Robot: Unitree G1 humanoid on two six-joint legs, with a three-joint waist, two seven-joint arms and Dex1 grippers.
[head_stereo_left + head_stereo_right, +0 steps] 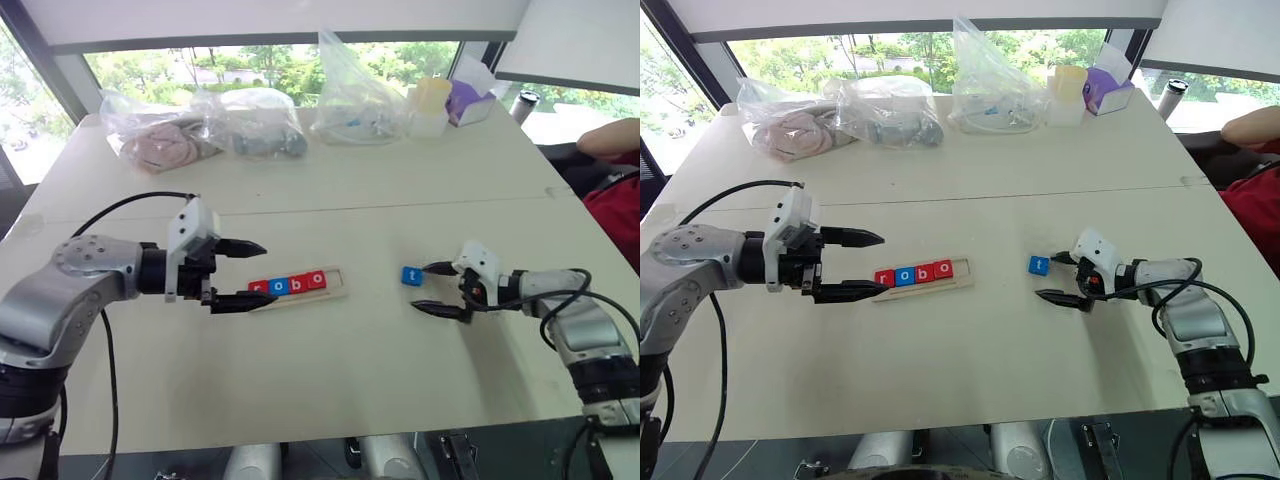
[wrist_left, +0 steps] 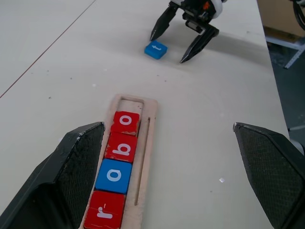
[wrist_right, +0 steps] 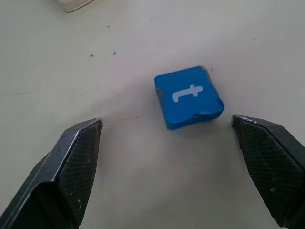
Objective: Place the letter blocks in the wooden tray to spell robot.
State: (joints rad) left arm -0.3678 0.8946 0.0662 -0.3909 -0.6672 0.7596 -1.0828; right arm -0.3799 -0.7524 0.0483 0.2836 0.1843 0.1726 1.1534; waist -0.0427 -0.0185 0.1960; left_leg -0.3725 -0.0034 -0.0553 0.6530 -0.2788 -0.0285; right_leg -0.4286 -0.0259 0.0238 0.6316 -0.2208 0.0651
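Four blocks done: four small flat square letter blocks (image 2: 116, 177) are sitting in my long pale wooden tray (image 2: 147, 143), reading r, o, b, o. Red r, blue o, red b, red o.
Empty spot: one bare space is waiting at the end of the tray nearest the last block.
Last block: the small blue square block with a white t (image 3: 189, 97) is lying flat on the pale table (image 1: 330, 370), well apart from the tray, on my right side.
My right gripper (image 1: 437, 288): I am holding its two black fingers spread wide, pinching nothing. The blue t block is lying just ahead of my fingertips, close to one finger, not touching.
My left gripper (image 1: 242, 273): I am keeping it spread wide and empty too, hanging at the r end of the tray.
Step now: I think I am getting ready to pick up the t.
Next move: I am guessing I need to slide forward so the block sits between both fingers, squeeze softly, then carry it to the empty spot.
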